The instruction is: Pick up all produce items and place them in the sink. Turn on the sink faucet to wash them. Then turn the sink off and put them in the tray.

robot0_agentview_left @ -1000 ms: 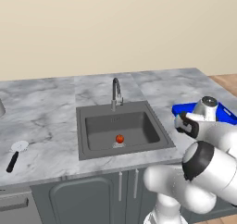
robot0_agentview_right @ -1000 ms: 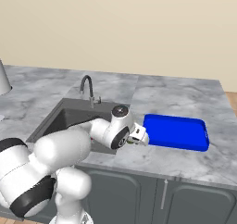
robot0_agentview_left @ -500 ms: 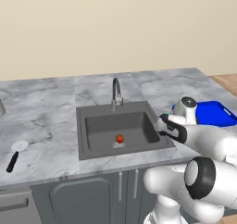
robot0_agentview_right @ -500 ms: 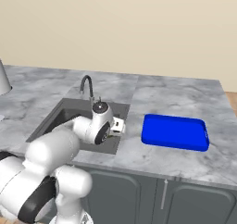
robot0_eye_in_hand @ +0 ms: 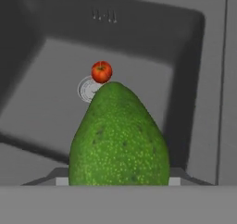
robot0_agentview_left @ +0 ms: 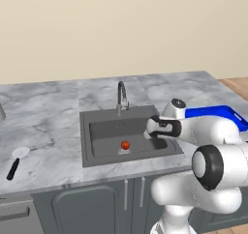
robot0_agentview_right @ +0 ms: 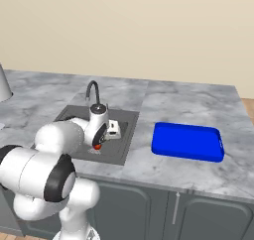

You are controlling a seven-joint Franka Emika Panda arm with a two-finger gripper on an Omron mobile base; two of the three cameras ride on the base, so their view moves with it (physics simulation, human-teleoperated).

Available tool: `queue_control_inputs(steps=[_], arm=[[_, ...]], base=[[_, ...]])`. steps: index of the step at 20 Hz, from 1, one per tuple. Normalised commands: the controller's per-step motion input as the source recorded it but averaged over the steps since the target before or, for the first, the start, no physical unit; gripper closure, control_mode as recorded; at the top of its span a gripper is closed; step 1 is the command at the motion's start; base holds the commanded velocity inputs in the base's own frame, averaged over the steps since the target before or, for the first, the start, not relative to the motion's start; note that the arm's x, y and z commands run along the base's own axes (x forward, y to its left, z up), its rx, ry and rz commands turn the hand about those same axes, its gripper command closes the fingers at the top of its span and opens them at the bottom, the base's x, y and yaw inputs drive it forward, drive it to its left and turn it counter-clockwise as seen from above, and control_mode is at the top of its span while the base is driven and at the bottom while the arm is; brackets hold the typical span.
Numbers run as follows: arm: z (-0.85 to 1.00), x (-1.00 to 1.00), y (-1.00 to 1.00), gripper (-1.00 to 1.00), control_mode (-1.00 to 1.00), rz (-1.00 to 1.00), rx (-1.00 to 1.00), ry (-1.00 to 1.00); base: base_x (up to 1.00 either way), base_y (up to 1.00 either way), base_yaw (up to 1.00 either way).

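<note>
A plain beige wall [robot0_agentview_left: 121,30] runs behind the grey marble desk [robot0_agentview_left: 48,117]. Below the desk sit dark grey cabinet doors [robot0_agentview_right: 208,219], and wooden floor [robot0_agentview_left: 237,85] shows beside the desk's end.

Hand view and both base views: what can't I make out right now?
- Gripper fingertips: in the hand view the avocado covers them, so the grip itself is hidden.
- Drain: partly behind the tomato and avocado.
- Tray: left base view, mostly behind the arm.
- Faucet lever position: too small.

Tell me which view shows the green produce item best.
The hand view: the green produce item looms close, speckled skin clear, above the sink. Both base views hide it behind the arm, so little or nothing of it can be made out.
</note>
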Motion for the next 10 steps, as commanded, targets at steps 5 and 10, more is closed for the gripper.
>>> queue_control_inputs(steps=[5, 10], arm=[[-0.35, 0.41, 0.15, 1.0, -1.0, 0.12, 0.0, 0.08], [-0.43, 0.32, 0.01, 1.0, -1.0, 0.01, -0.02, 0.07]], base=[[0.0, 0.0, 0.0], [0.0, 0.0, 0.0]])
